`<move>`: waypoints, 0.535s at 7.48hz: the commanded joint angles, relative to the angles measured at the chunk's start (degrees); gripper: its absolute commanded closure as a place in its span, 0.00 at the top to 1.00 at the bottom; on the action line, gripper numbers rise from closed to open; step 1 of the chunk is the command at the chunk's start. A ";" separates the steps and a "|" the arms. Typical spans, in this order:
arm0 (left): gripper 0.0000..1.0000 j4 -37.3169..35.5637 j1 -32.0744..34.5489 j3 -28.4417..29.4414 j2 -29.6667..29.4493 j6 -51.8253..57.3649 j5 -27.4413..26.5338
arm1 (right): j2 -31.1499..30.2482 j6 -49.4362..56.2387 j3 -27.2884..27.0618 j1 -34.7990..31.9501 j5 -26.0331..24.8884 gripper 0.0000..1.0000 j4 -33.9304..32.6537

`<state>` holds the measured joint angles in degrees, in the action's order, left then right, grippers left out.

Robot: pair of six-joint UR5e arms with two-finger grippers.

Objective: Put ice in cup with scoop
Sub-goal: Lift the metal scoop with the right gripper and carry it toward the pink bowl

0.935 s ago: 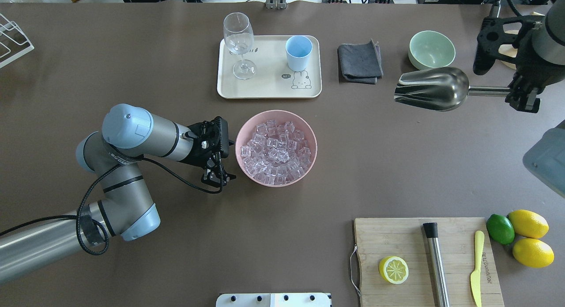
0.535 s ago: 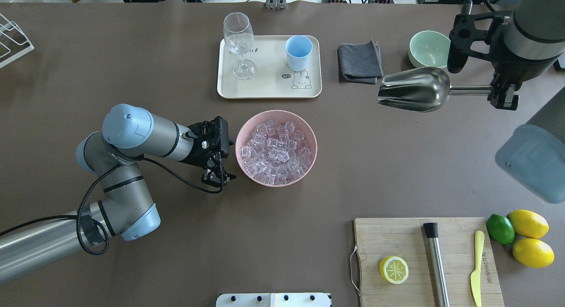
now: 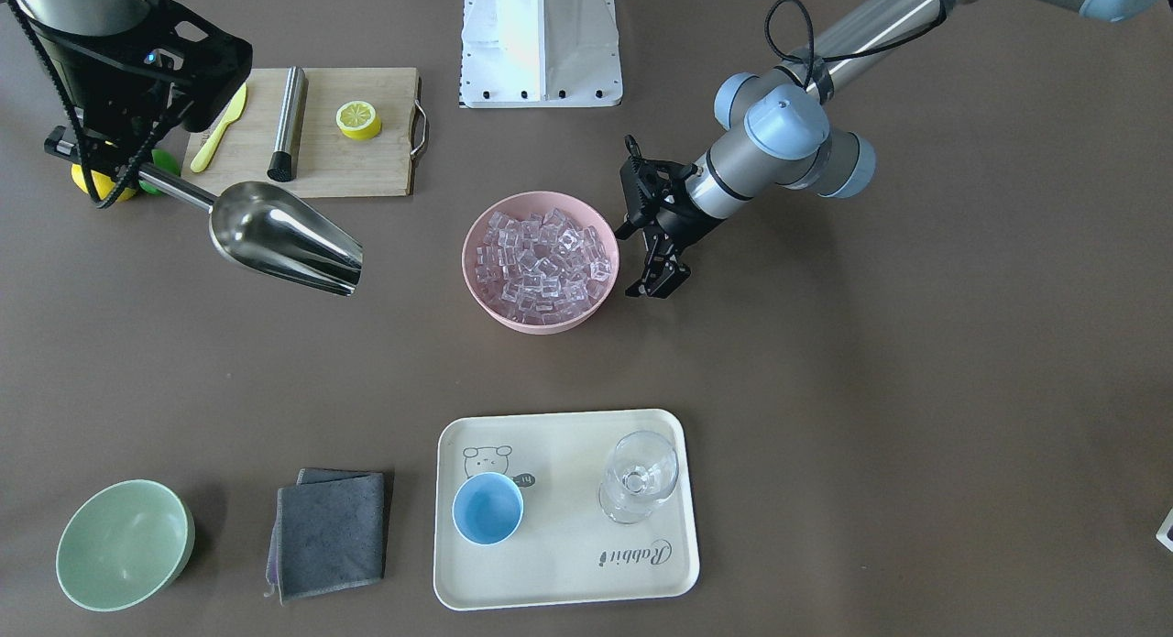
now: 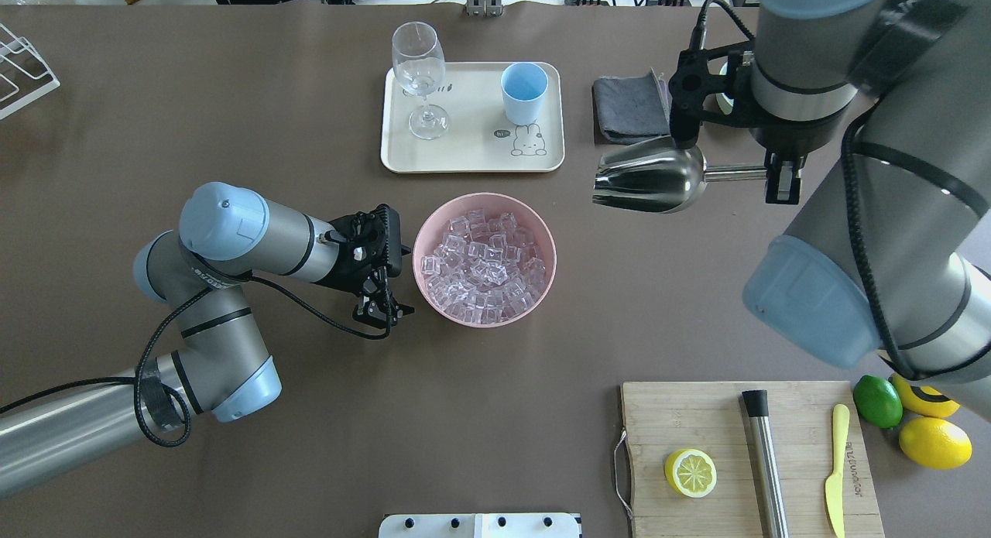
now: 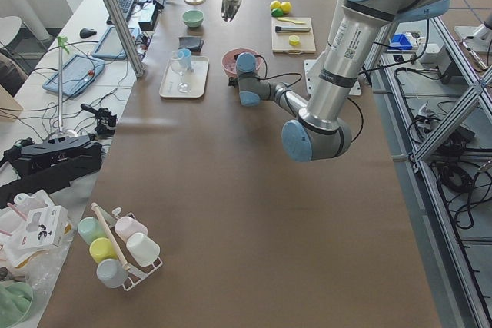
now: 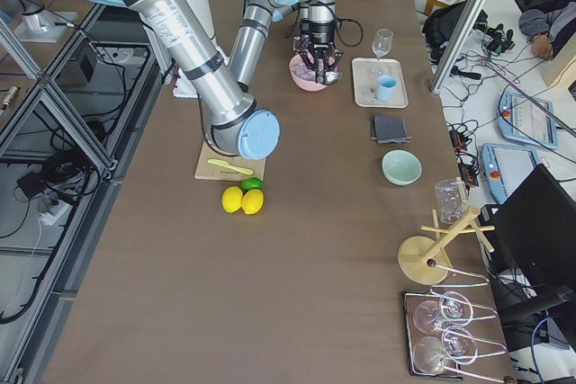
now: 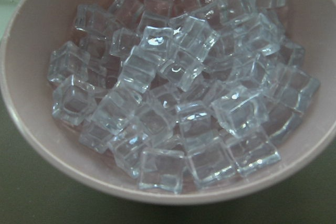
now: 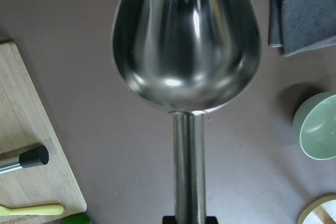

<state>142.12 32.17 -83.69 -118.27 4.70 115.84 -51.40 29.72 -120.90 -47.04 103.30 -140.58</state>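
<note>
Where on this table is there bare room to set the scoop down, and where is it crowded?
Bare brown table lies between the pink bowl and the cutting board, and left of the tray. Crowded: the far row of tray, grey cloth and green bowl; the left gripper sits close beside the pink bowl.

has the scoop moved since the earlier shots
Yes. In the overhead view the scoop has shifted left, from right of the grey cloth to just under it in the picture, nearer the pink bowl.
</note>
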 commanded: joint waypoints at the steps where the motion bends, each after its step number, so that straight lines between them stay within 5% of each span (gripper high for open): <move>1: 0.99 0.00 -0.09 -0.07 -0.03 0.05 0.00 | 4.71 -3.52 4.16 3.80 -3.45 0.00 -0.48; 4: 0.99 0.00 -0.18 0.02 -0.03 0.05 0.00 | 9.64 -3.44 7.00 4.67 -4.07 0.00 -5.83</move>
<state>142.12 32.03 -83.72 -118.29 4.75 115.84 -44.36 26.30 -114.76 -42.71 99.68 -143.21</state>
